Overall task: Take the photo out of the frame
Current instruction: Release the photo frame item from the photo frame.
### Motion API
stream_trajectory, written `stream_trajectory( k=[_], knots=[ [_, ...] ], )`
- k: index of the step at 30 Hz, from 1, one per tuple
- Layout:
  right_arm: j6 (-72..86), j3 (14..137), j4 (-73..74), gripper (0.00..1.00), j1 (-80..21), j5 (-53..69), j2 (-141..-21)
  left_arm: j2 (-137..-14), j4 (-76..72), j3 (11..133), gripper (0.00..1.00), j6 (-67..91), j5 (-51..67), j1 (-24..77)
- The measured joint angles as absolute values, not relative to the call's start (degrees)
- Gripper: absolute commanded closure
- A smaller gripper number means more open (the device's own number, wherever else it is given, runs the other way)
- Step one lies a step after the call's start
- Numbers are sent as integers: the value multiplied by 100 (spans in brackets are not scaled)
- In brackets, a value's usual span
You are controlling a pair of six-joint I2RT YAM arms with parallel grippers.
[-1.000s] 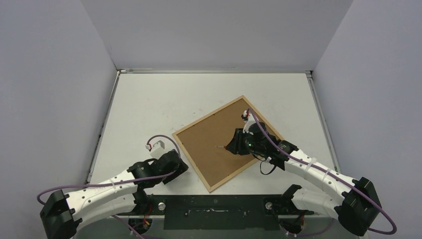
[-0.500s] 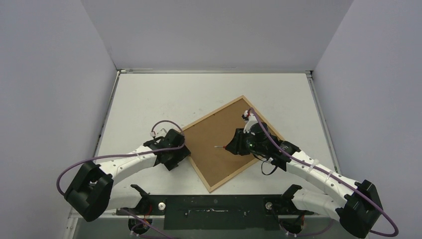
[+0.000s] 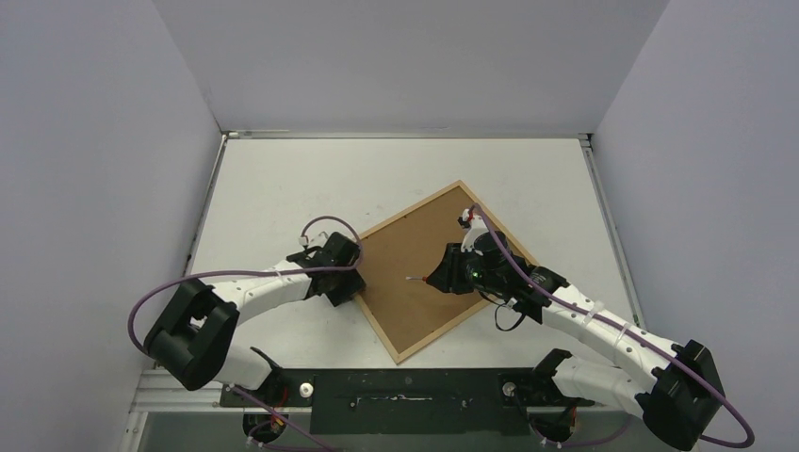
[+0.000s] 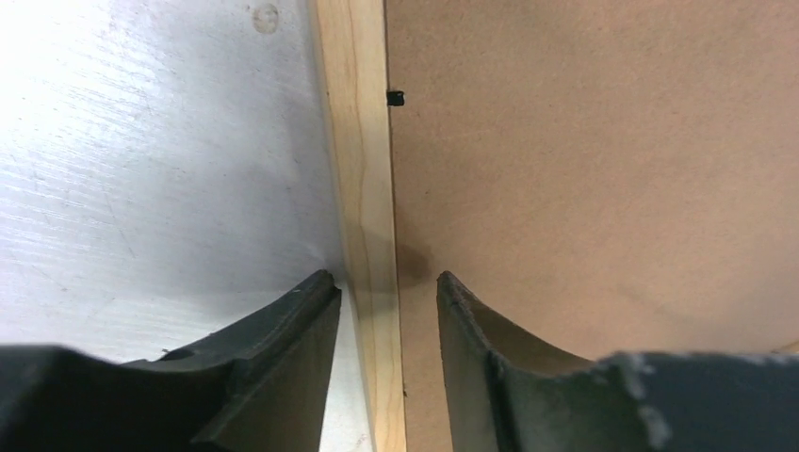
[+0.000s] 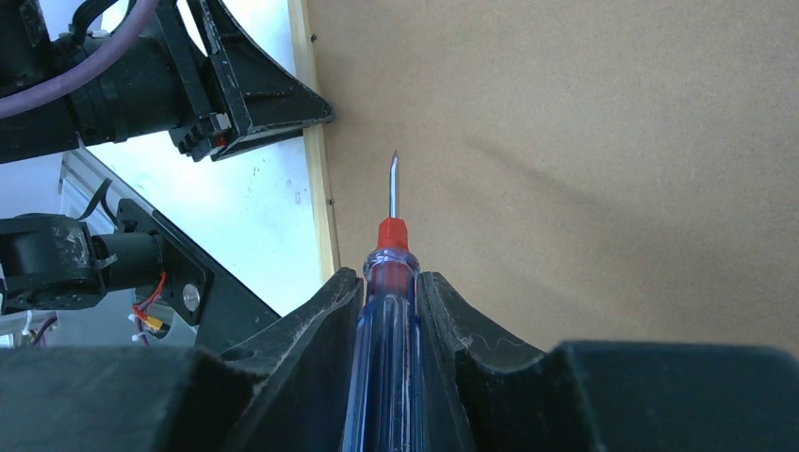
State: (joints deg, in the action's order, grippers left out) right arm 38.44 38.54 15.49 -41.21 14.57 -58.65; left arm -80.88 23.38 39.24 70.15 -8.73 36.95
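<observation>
Blocked over the backing panel (image 3: 405, 254) by right gripper (image 5: 388, 278) and screwdriver (image 5: 384, 330). Blocked at the left edge of the frame (image 4: 363, 188) by left gripper (image 4: 386, 287). Free over the far table (image 3: 283, 179).

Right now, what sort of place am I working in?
Probably a lab robot test cell: a white table boxed in by plain grey walls, with the left arm and right arm bolted at its near edge.
</observation>
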Motion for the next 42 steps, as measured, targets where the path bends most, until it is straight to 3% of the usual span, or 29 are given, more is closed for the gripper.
stream_trajectory(
  k=[4,15,30,42],
  knots=[
    [3857,3854,1549,100,-4121,1468,-5865,-8204,2355,3970,69,6794,-880,3695],
    [3911,3854,1507,100,-4121,1601,-5902,-8538,2480,4346,99,5645,-775,3695],
    [4313,3854,489,100,-3972,2200,-6661,-8009,1474,3671,100,3826,-307,3323],
    [4532,4042,-534,100,-3625,2910,-7970,-8276,829,3658,100,2414,952,2766]
  ],
)
